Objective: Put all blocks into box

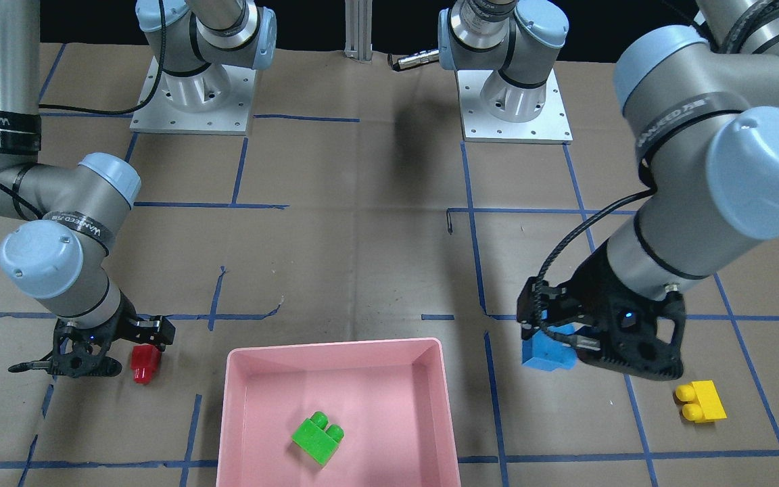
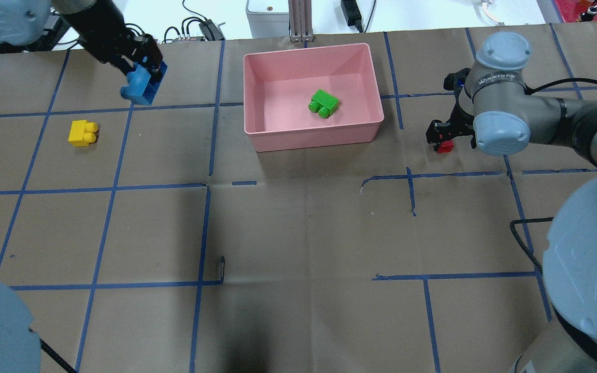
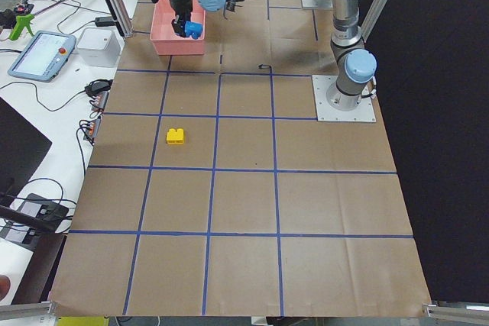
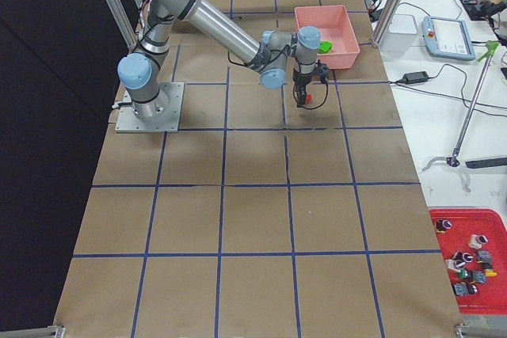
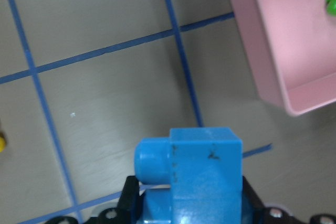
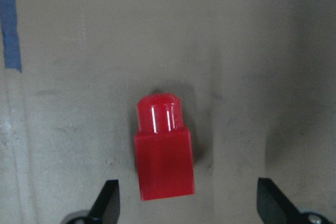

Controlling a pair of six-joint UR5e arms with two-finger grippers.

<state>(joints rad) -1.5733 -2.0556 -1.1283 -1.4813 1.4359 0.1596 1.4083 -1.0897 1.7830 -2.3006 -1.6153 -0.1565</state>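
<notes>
Blocks part-sorted, one of four in place. Green block (image 2: 323, 103) lies inside the box (image 2: 314, 135), which sits at the middle of the surface's (image 2: 298, 233) edge opposite the robot. Blue block (image 2: 140, 88) appears lifted off the surface toward the far left corner, pinched in the left jaws. Red block (image 6: 163, 153) lies toward the far right corner, between the spread right jaws (nearer one jaw than the other). Yellow block (image 2: 83, 133) lies untouched near the left edge.

Likely hazards: the blue block, seemingly gripped by one end, may pivot or slip in transit, or clip the box wall if carried low. The off-centre red block may be shoved or twisted as the jaws shut.
</notes>
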